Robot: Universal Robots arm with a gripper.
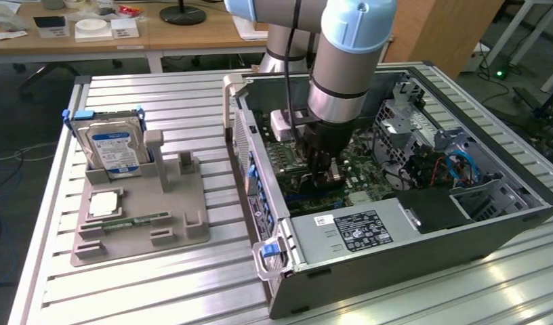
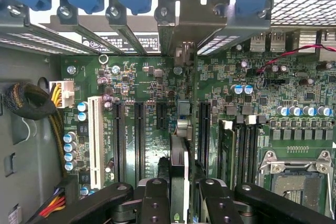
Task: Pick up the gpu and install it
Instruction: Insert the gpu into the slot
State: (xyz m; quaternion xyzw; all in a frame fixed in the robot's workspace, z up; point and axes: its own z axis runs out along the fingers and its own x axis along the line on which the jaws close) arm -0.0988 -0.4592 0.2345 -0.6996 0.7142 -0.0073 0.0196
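Slatted metal table (image 1: pixel 168 288) carries an open computer case (image 1: pixel 421 250). In the exterior view a grey parts tray (image 1: pixel 141 203) lies at the case's nine o'clock, with a hard drive (image 1: pixel 114 149) standing upright in it. The arm (image 1: pixel 344 61) reaches down into the case. Its fingers (image 2: pixel 155 201) pinch the gpu (image 2: pixel 179 166), which is held edge-up over the motherboard (image 2: pixel 252 108) among the long black slots (image 2: pixel 139 135). Whether the card touches the board cannot be told.
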